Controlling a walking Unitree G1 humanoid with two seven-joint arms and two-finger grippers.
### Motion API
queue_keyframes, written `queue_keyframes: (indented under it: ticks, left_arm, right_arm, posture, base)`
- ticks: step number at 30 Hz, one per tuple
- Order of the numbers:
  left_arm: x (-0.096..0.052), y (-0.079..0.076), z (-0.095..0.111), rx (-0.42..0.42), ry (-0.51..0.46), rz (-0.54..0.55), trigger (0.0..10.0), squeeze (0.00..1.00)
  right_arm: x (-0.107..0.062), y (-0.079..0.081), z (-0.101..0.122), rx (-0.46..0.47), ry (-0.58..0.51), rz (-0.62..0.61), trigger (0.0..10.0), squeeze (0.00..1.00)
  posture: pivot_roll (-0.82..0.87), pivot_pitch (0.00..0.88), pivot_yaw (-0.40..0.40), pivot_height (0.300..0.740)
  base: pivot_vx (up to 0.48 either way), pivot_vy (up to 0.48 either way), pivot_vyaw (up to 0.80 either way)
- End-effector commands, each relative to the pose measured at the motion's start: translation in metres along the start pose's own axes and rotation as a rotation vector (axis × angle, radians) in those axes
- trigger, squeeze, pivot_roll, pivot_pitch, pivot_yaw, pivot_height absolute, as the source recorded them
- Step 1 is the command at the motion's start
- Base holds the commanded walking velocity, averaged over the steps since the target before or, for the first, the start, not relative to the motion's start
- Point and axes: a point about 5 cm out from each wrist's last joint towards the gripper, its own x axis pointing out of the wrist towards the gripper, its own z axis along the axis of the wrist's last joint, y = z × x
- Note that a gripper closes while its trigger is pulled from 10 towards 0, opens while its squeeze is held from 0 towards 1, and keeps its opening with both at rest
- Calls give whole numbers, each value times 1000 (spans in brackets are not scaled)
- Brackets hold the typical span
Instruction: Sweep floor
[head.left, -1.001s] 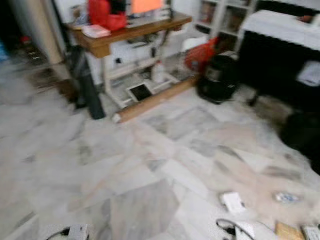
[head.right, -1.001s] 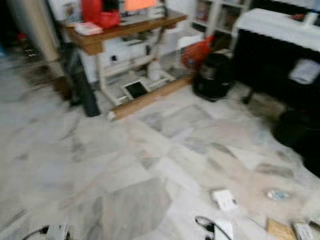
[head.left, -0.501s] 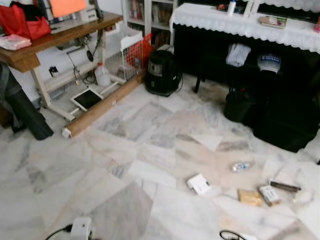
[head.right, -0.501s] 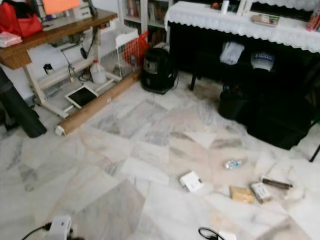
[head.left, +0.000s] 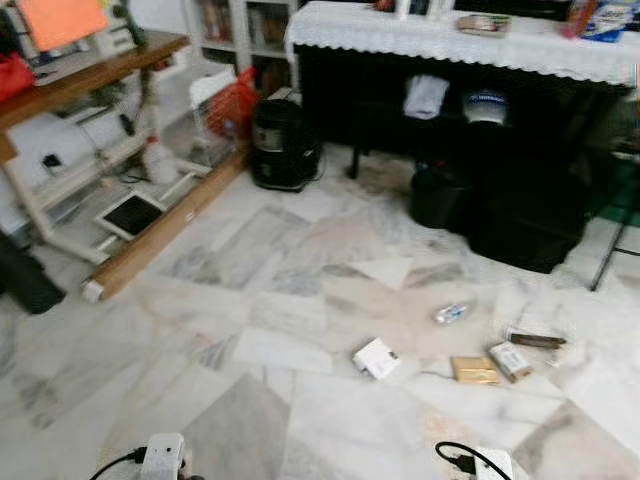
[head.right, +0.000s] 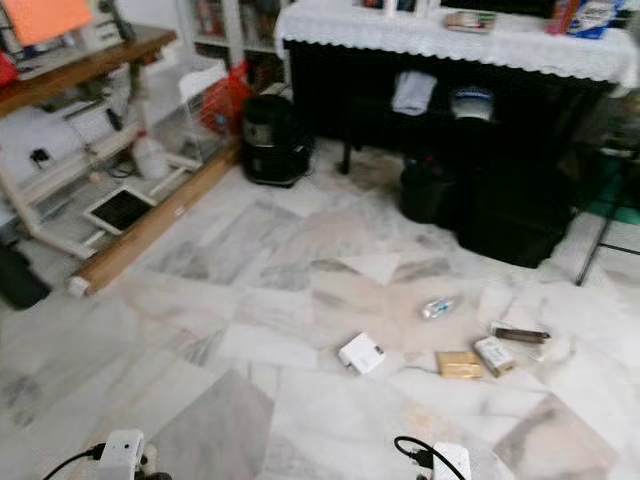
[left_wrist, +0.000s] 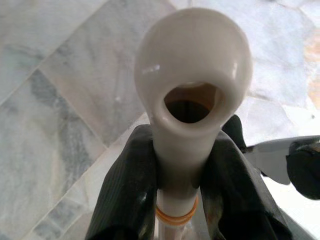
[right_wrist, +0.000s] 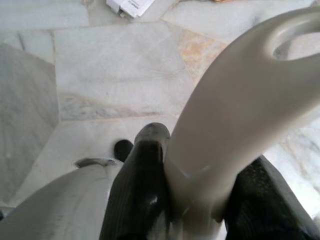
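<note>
Grey-veined marble floor (head.left: 250, 420) spreads before me, a wooden desk (head.left: 90, 75) at far left, a long wooden beam (head.left: 165, 230) beside it, a black canister (head.left: 283, 145), then a lace-draped black piano (head.left: 460, 90). Litter lies rightward: white box (head.left: 376, 358), crushed bottle (head.left: 451, 313), tan packet (head.left: 474, 370). My left gripper (left_wrist: 180, 190) clamps a white broom handle (left_wrist: 192, 90); my right gripper (right_wrist: 195, 200) grips a beige looped handle (right_wrist: 240, 115).

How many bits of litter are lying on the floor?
5: a white box, a clear crumpled plastic bottle, a tan flat packet, a small pale carton and a dark brown stick-like wrapper. More may be hidden.
</note>
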Motion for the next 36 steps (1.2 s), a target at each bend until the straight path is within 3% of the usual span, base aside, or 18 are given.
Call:
queue_keyframes:
  ticks: [1, 6, 11, 17, 20, 24, 27, 33, 36]
  left_arm:
    - [0, 1, 5, 12, -17, 6, 10000, 0]
    - [0, 1, 6, 44, -16, 1, 10000, 0]
    - [0, 1, 5, 21, -17, 7, 10000, 0]
    - [0, 1, 5, 19, -17, 10, 10000, 0]
    - [0, 1, 5, 19, -16, 11, 10000, 0]
    - [0, 1, 5, 22, -16, 13, 10000, 0]
    - [0, 1, 6, 30, -22, 20, 10000, 0]
    - [0, 4, 7, 54, -36, 54, 10000, 0]
    - [-1, 5, 12, 88, -80, 63, 10000, 0]
  right_arm:
    - [0, 0, -2, 25, 16, -4, 10000, 0]
    - [1, 4, 3, 22, 7, 0, 10000, 0]
    - [3, 10, 6, 20, -4, 5, 10000, 0]
    - [1, -9, 8, 28, -7, -19, 10000, 0]
    - [1, -11, 9, 27, -10, -23, 10000, 0]
    - [4, 8, 14, 14, -22, -10, 10000, 0]
    - [5, 10, 17, -5, -33, -19, 10000, 0]
    - [2, 2, 5, -114, -7, -63, 10000, 0]
    - [-2, -21, 2, -213, 22, -168, 10000, 0]
  posture:
    - [-126, 0, 20, 740]
    - [-127, 0, 19, 740]
    - [-126, 0, 19, 740]
    - [-127, 1, 18, 740]
    - [-128, 3, 18, 740]
    - [-127, 1, 17, 740]
    - [-128, 0, 16, 740]
    - [-130, 1, 14, 740]
    - [-144, 0, 13, 740]
  base:
    - [0, 0, -800]
    - [0, -219, -800]
    - [0, -250, -800]
    - [0, 0, -619]
    - [0, 0, 0]
    - [0, 0, 0]
    - [0, 0, 0]
    - [0, 0, 0]
    - [0, 0, 0]
